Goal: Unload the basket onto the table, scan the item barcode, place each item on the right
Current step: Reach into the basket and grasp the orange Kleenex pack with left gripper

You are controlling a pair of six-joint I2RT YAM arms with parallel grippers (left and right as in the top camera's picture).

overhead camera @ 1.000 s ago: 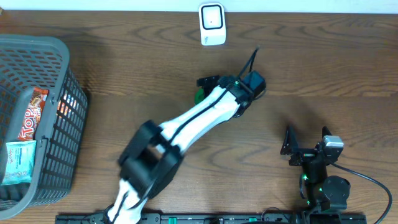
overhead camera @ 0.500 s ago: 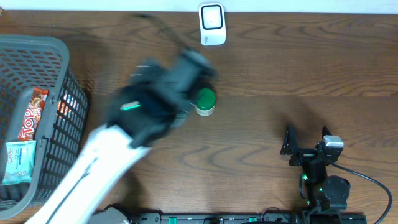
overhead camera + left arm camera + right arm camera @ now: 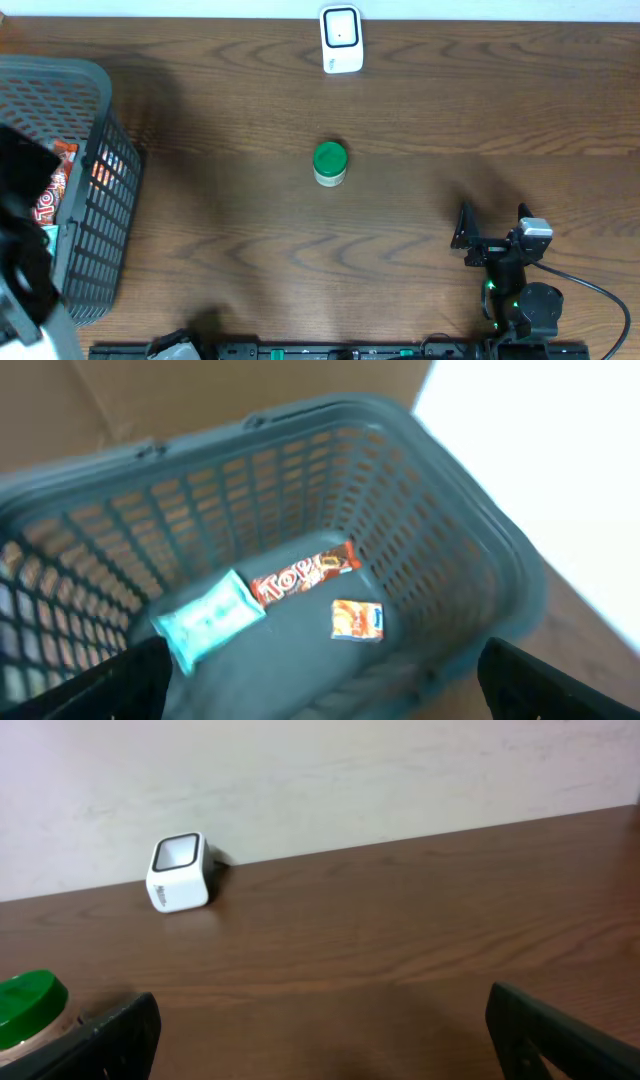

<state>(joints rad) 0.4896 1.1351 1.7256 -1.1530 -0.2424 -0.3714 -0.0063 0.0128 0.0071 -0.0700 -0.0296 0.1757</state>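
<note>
Your left wrist view looks into the basket [image 3: 470, 560]: a Top bar [image 3: 305, 573], a teal packet [image 3: 208, 618] and a small orange packet [image 3: 357, 620]. Overhead, the blurred left arm [image 3: 20, 260] hides most of the teal packet. The left hand [image 3: 320, 670] hangs over the basket, spread wide and empty. The right hand [image 3: 493, 228] is open too, near the front edge of the table [image 3: 220, 250]. The green-lidded jar [image 3: 329, 163] stands mid-table with bare wood all round, and the scanner [image 3: 341, 39] is near the far edge.

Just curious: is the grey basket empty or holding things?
Not empty: the basket holds a red bar, a teal packet and an orange packet.
</note>
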